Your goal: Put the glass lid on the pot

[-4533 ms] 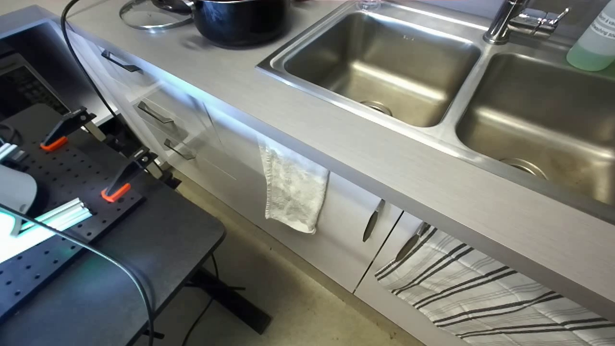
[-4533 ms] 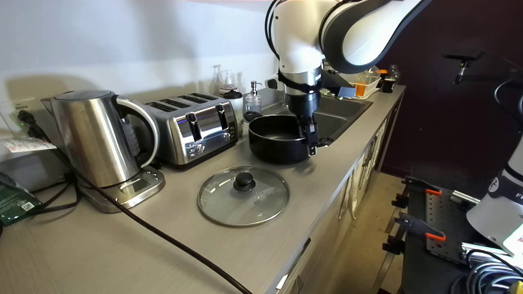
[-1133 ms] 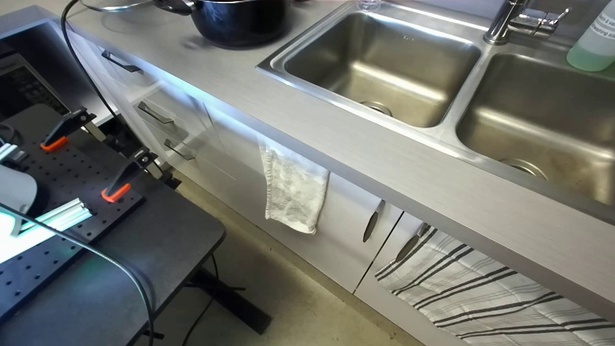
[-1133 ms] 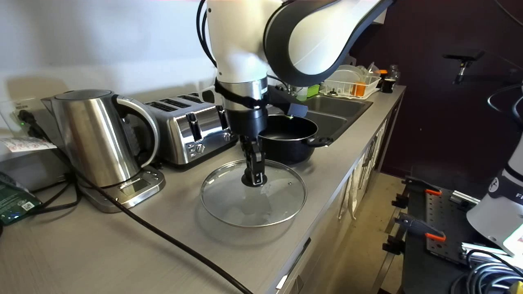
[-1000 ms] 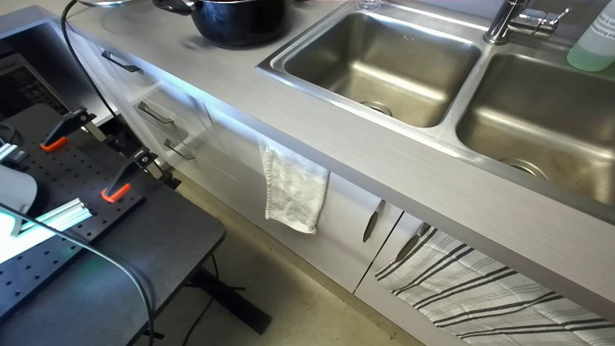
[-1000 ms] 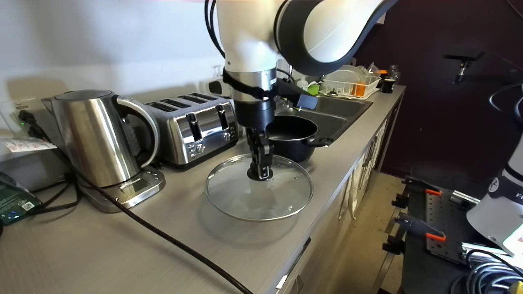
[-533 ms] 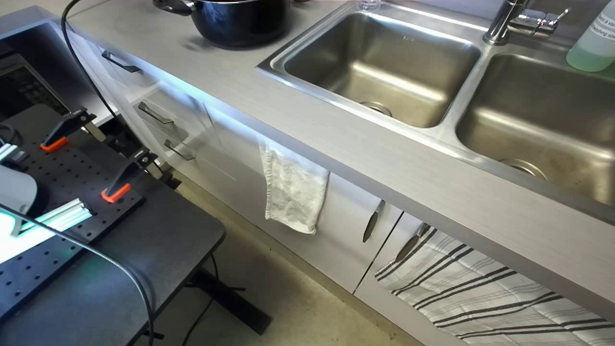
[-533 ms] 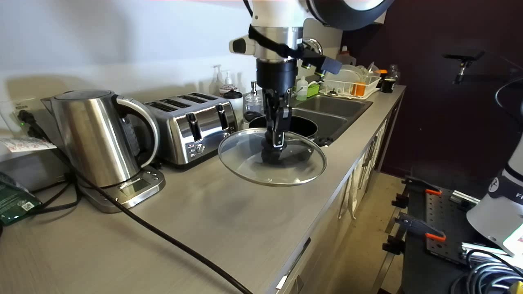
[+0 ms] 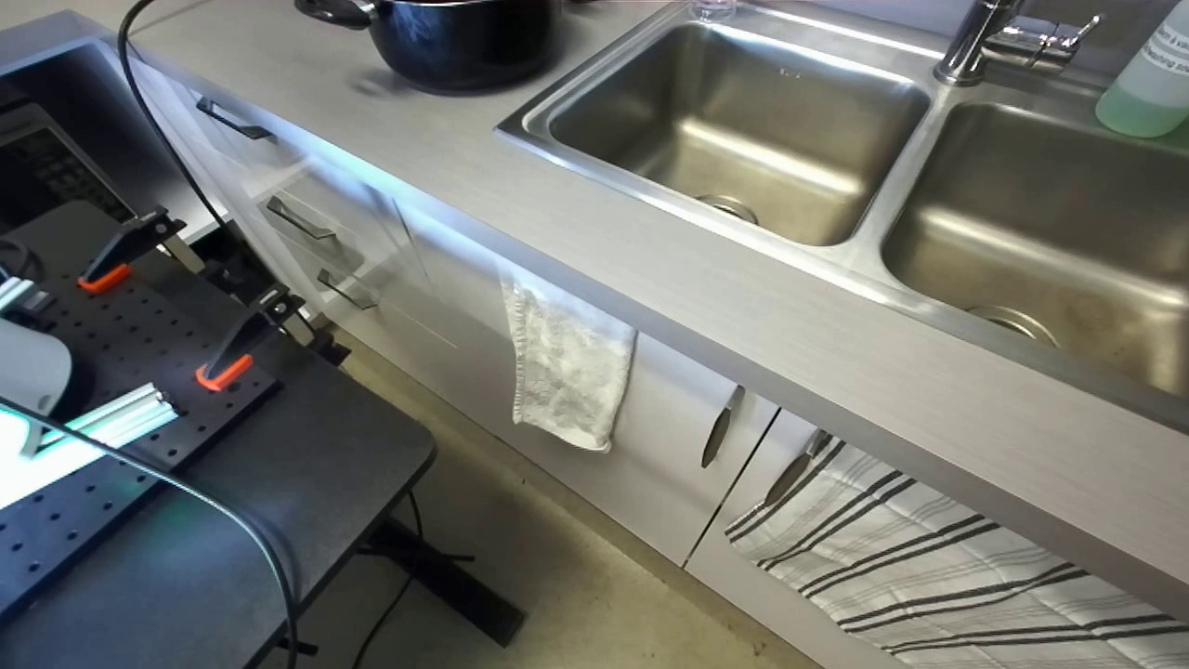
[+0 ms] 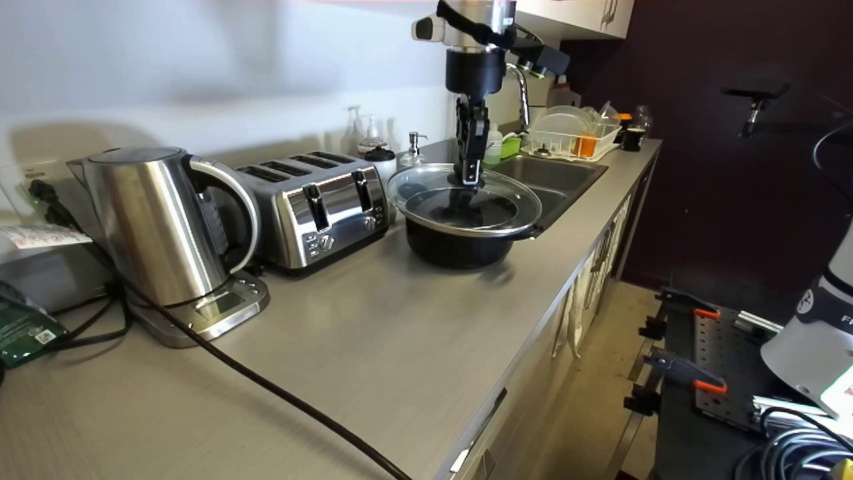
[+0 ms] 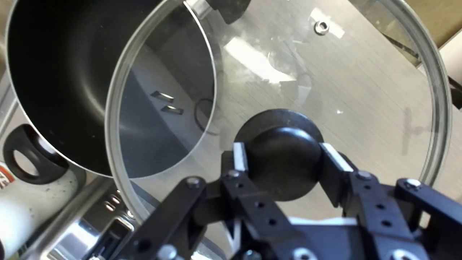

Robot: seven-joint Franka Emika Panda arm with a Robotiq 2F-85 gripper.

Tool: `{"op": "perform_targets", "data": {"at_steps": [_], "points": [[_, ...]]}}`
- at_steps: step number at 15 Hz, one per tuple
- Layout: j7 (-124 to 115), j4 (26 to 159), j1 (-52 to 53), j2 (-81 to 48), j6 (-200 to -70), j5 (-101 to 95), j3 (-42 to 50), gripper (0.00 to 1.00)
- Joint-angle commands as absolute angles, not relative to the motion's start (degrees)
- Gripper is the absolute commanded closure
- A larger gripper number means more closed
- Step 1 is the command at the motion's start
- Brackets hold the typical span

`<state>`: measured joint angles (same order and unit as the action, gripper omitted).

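Note:
The glass lid hangs in the air with its silvery rim about level, and my gripper is shut on its black knob. In the wrist view the two fingers press the knob from either side. Below stands the black pot, uncovered underneath the raised glass. Seen from the wrist, the lid overlaps only one side of the pot, the rest lying over the counter. Part of the pot shows at the top of an exterior view, where lid and gripper are out of view.
A toaster stands close beside the pot, with a steel kettle nearer. Behind are a soap pump bottle, a faucet and a dish rack. The sink adjoins the pot. A black cable crosses the counter.
Some seconds ago the lid lay on the counter, the gripper near the pot. During the last second my gripper has lifted the held lid higher and carried it to the pot. The pot stays put.

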<state>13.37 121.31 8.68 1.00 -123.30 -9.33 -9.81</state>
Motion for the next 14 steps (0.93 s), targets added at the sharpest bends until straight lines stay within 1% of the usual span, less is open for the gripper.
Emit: {"op": "perform_targets", "data": {"at_steps": [1, 14], "points": [[12.92, 119.35, 7.24, 1.49, -120.2, -8.38, -7.83, 0.75], [10.57, 108.01, 2.35, -7.82, -113.09, -3.19, -3.17, 0.75]]}}
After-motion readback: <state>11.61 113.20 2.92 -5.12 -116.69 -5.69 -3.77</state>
